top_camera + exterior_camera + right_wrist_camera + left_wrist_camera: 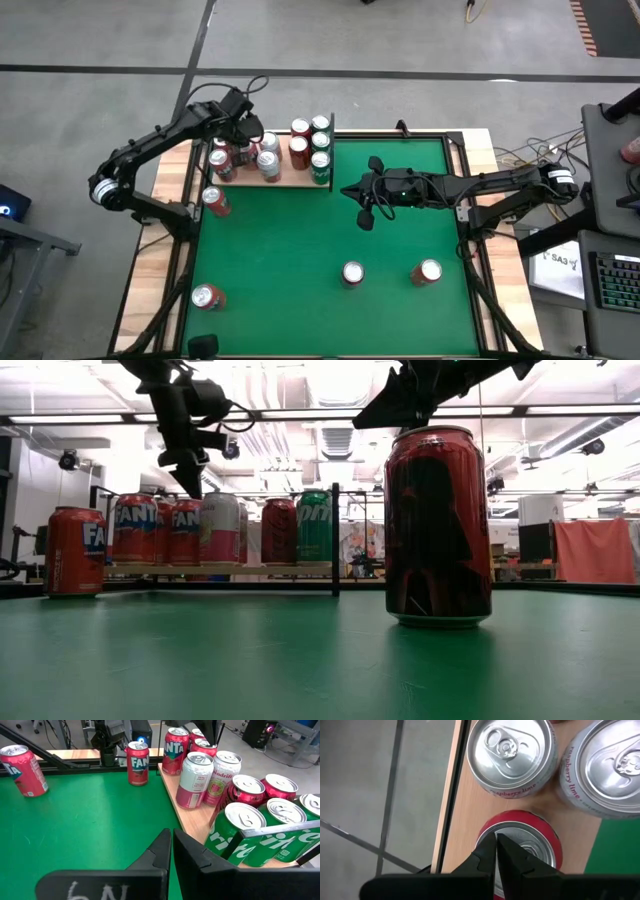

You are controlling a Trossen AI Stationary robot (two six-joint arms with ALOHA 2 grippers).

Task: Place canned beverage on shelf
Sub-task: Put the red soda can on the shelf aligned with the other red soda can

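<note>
Cans (pixel 268 165): standing packed on the shelf (pixel 290 181) at the bench's far edge.
Left fingers (pixel 496 851): pressing together, hanging over a red can (pixel 520 840).
Right fingers (pixel 170 851): pressing together, holding nothing.

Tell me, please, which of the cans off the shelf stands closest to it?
The red Fanta can on the green felt, just off the shelf's left front corner; the other three stand far off near the table's front edge.

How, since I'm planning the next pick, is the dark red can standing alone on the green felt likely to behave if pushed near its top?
The dark red can stands upright, tall over a narrow base, so a high push would probably tip it. Being round, it would then likely roll across the green felt. Its glossy wall may slip in a loose grip.
</note>
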